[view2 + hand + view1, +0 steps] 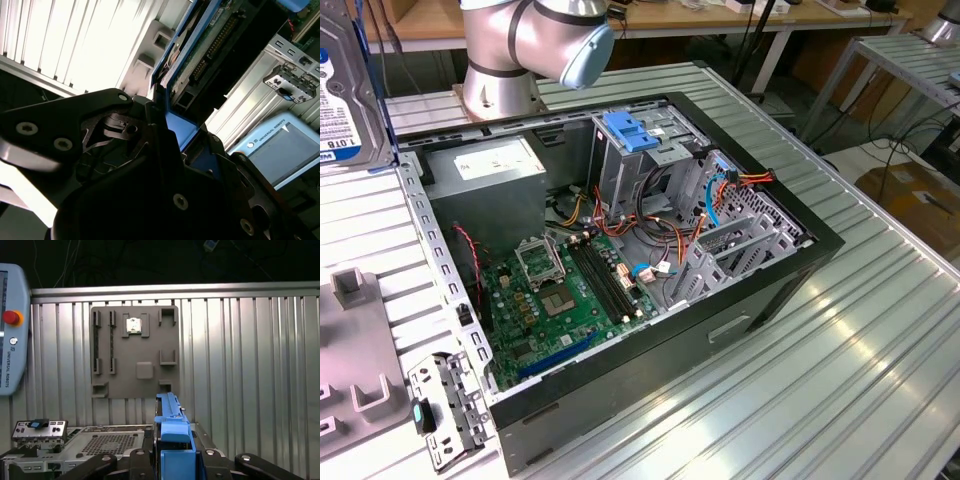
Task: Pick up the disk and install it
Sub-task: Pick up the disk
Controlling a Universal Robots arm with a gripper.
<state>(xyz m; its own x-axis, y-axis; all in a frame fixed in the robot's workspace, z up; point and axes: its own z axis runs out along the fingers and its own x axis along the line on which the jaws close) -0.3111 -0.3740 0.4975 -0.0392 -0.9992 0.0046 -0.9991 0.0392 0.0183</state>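
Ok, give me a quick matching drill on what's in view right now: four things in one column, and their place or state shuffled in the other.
Things:
1. disk
2. blue latch
3. green circuit board
4. grey tray

Place or state:
A. on top of the metal cage inside the case
B. on the table, outside the case, at the exterior view's left
C. gripped in the tool
D. lying flat on the case floor

Pairs: 1-C, 2-A, 3-D, 4-B.
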